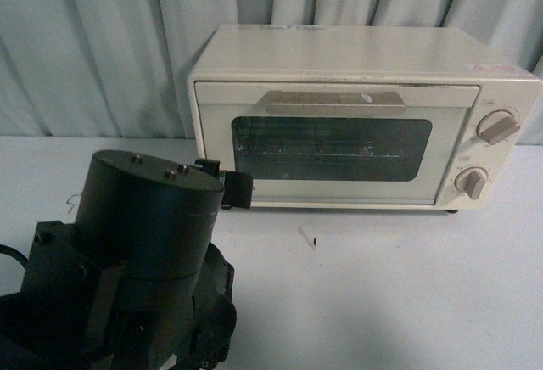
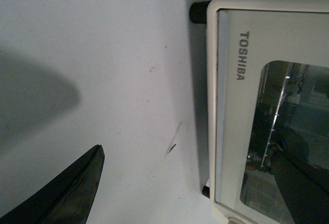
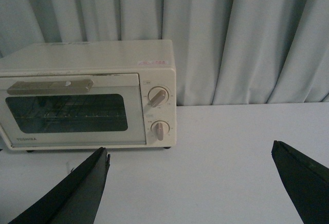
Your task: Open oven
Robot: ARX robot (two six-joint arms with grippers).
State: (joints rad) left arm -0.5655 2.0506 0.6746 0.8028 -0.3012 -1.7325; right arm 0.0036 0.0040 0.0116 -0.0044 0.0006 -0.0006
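Note:
The cream-white oven [image 1: 356, 115] stands at the back of the white table [image 1: 382, 285], its glass door shut, with the bar handle [image 1: 335, 103] across the top and two beige knobs [image 1: 498, 126] on its right side. A wire rack shows through the glass. My left gripper [image 1: 231, 185] is open and empty, close in front of the door's lower left corner. The left wrist view shows the door's TOSHIBA strip [image 2: 241, 55] between the spread fingers [image 2: 77, 193]. My right gripper [image 3: 190, 149] is open and empty over the table, well back from the oven [image 3: 87, 95]; it is out of the front view.
A pale curtain [image 1: 102, 39] hangs behind the table. My left arm's dark body [image 1: 127, 260] fills the lower left of the front view. A small dark mark [image 1: 312, 238] lies on the table before the oven. Bare table lies to the oven's right [image 3: 247, 131].

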